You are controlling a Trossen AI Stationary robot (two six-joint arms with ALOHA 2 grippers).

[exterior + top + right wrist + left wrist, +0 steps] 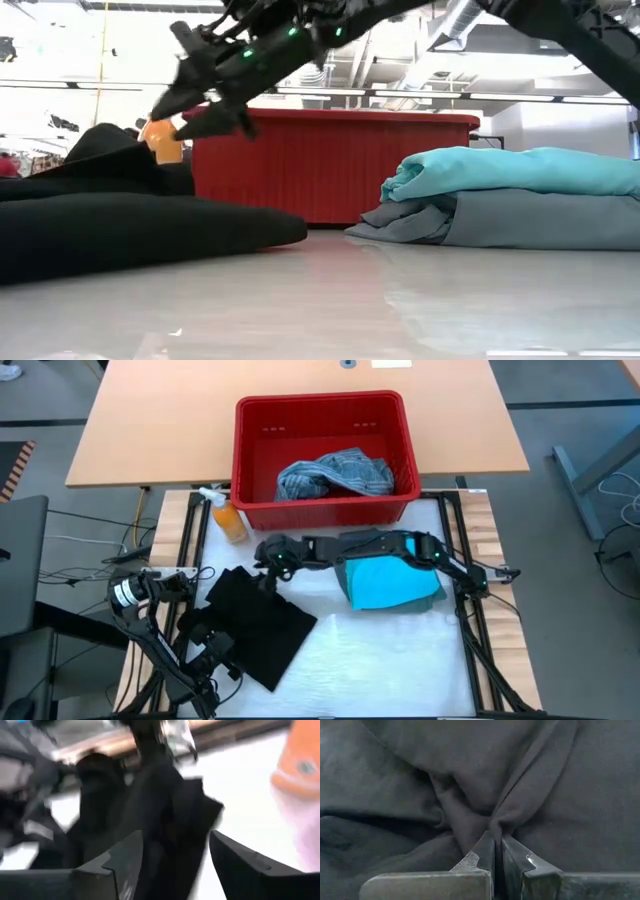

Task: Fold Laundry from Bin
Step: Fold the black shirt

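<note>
Lying crumpled, black garment (pixel 255 622)

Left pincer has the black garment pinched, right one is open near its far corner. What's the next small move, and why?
Probably lower the open right pincer onto the flat black cloth garment's corner near the orange spray bottle and close. The left pincer is shut on a fold, so a second grip would let both arms spread it.

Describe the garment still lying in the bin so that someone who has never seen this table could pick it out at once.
Start at the red bin at the far edge of the white work surface. Inside it lies one crumpled garment. It is mottled blue-grey, unlike the black garment spread flat in front and the bright turquoise one folded on a grey-green one.
</note>
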